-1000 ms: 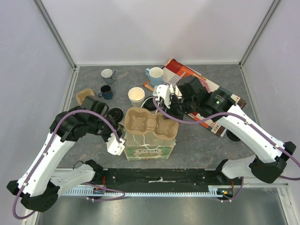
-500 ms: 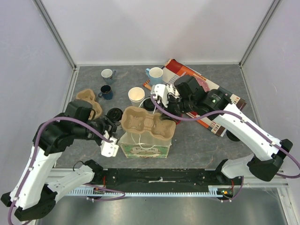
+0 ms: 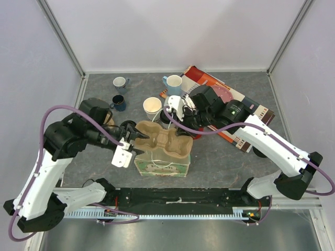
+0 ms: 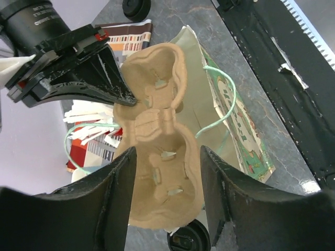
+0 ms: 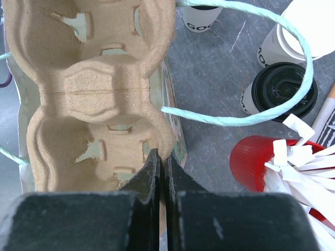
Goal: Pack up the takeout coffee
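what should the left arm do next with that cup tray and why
Probably close the left fingers on the cardboard carrier: they stand open astride one end, the shut right fingers grip its edge, and it sits atop the paper bag.

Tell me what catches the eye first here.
A brown pulp cup carrier lies across the mouth of a green-printed paper bag in the middle of the top view. The left gripper straddles its left end with open jaws, while the right gripper, shut, grips the rim at the other end. Behind stands a lidless paper cup.
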Action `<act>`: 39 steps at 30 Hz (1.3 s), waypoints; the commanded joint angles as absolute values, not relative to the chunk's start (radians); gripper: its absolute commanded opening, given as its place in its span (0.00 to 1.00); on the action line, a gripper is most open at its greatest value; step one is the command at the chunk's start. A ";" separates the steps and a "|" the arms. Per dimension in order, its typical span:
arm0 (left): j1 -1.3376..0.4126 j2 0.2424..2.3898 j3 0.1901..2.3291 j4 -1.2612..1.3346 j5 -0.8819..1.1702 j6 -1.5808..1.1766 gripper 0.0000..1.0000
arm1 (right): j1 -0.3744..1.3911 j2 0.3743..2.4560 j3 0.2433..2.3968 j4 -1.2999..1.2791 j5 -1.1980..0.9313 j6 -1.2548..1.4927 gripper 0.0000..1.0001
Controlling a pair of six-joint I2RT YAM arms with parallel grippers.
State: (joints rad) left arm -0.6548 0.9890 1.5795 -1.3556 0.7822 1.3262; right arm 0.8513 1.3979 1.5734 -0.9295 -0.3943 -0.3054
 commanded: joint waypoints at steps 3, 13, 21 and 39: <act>-0.741 0.974 1.513 -1.434 0.750 1.419 0.58 | 0.859 1.419 1.614 -0.914 -0.399 -0.298 0.00; -1.061 1.002 1.480 -1.470 0.471 1.540 0.45 | 0.858 1.431 1.649 -0.940 -0.394 -0.298 0.00; -1.106 0.997 1.391 -1.385 0.233 1.604 0.40 | 0.858 1.419 1.646 -0.943 -0.393 -0.305 0.00; -1.118 0.942 1.528 -1.394 0.451 1.320 0.02 | 0.859 1.445 1.654 -0.983 -0.328 -0.322 0.00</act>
State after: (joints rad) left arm -1.1091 0.9157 1.4158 -1.3254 0.3168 1.4811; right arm 0.8539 1.4322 1.6093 -0.9558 -0.3737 -0.3096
